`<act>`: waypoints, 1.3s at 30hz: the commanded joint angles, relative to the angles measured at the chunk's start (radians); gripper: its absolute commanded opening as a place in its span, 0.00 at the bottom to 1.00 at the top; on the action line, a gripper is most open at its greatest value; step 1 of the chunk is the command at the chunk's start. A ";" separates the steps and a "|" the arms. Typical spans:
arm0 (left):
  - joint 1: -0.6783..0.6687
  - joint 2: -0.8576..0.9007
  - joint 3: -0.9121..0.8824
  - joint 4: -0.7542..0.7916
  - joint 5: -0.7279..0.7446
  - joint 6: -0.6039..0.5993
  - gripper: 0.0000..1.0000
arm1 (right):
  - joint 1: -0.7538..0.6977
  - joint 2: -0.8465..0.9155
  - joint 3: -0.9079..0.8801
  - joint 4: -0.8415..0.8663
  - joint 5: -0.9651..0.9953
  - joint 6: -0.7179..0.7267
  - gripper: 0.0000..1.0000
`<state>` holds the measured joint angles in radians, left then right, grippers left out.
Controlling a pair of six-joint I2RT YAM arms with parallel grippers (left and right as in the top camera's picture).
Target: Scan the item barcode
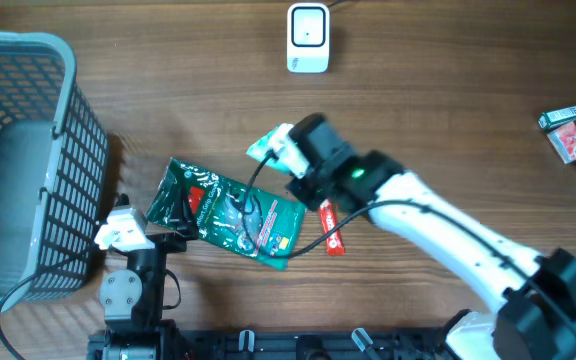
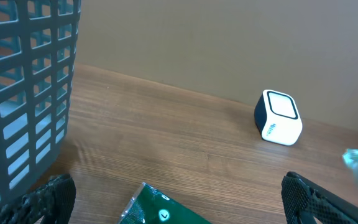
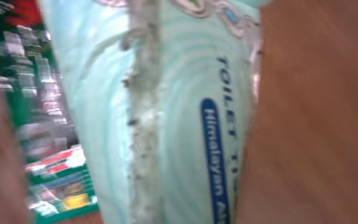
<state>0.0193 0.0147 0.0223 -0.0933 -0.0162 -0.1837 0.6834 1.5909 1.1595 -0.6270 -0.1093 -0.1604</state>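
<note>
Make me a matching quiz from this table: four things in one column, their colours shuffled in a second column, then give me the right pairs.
Things:
1. basket
2. scanner
3. flat packet
4. tissue pack

Colours:
A. pale mint
B. grey
C. white
D. dark green

Pairs: 1-B, 2-C, 3-D, 4-A

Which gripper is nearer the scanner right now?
Right. In the overhead view, the right gripper, shut on the tissue pack, sits mid-table below the scanner; the left gripper is open, farther down-left beside the basket.
</note>
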 commanded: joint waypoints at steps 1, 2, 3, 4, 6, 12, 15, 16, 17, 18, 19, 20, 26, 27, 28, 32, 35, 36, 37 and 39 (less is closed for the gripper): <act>-0.003 -0.005 -0.007 0.003 0.008 0.019 1.00 | -0.191 0.023 0.012 -0.068 -0.771 0.057 0.04; -0.003 -0.005 -0.007 0.003 0.008 0.019 1.00 | -0.240 0.028 0.012 -0.084 -0.940 0.060 0.15; -0.003 -0.005 -0.007 0.003 0.008 0.019 1.00 | -0.281 0.029 0.012 -0.097 -1.057 0.075 0.13; -0.003 -0.005 -0.007 0.003 0.008 0.019 1.00 | -0.309 0.029 0.012 -0.108 -1.097 0.116 0.10; -0.003 -0.005 -0.007 0.003 0.008 0.019 1.00 | -0.352 0.029 0.012 -0.127 -1.097 0.268 0.06; -0.003 -0.005 -0.007 0.003 0.008 0.019 1.00 | -0.296 0.031 -0.036 -0.152 -1.188 0.410 0.05; -0.003 -0.005 -0.007 0.003 0.008 0.019 1.00 | -0.242 0.031 -0.055 -0.151 -1.188 0.396 0.04; -0.003 -0.005 -0.007 0.003 0.008 0.019 1.00 | -0.227 0.031 -0.055 -0.143 -1.183 0.395 0.04; -0.003 -0.005 -0.007 0.003 0.008 0.019 1.00 | -0.220 0.031 -0.055 -0.148 -1.196 0.386 0.04; -0.003 -0.005 -0.007 0.003 0.008 0.019 1.00 | -0.220 0.031 -0.055 -0.153 -1.213 0.338 0.04; -0.003 -0.005 -0.007 0.003 0.008 0.019 1.00 | -0.220 0.039 -0.055 -0.151 -1.220 0.284 0.04; -0.003 -0.005 -0.007 0.003 0.008 0.019 1.00 | -0.220 0.056 -0.056 -0.141 -1.220 0.274 0.04; -0.003 -0.005 -0.007 0.003 0.008 0.019 1.00 | -0.221 0.351 -0.055 0.148 -1.515 0.373 0.04; -0.003 -0.005 -0.007 0.003 0.008 0.019 1.00 | -0.220 0.401 -0.055 0.222 -1.515 0.440 0.04; -0.003 -0.005 -0.007 0.003 0.008 0.019 1.00 | -0.220 0.431 -0.055 0.262 -1.515 0.476 0.04; -0.003 -0.005 -0.007 0.003 0.008 0.019 1.00 | -0.220 0.446 -0.055 0.333 -1.515 0.478 0.04; -0.003 -0.005 -0.007 0.003 0.008 0.019 1.00 | -0.218 0.446 -0.055 0.354 -1.515 0.477 0.04; -0.003 -0.005 -0.007 0.003 0.008 0.019 1.00 | -0.218 0.446 -0.055 0.354 -1.515 0.478 0.04; -0.003 -0.005 -0.007 0.003 0.008 0.019 1.00 | -0.218 0.446 -0.055 0.354 -1.515 0.478 0.04; -0.003 -0.005 -0.007 0.003 0.008 0.019 1.00 | -0.218 0.446 -0.055 0.365 -1.515 0.465 0.04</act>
<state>0.0193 0.0154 0.0223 -0.0933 -0.0162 -0.1837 0.4641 2.0453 1.1019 -0.2783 -1.5593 0.3180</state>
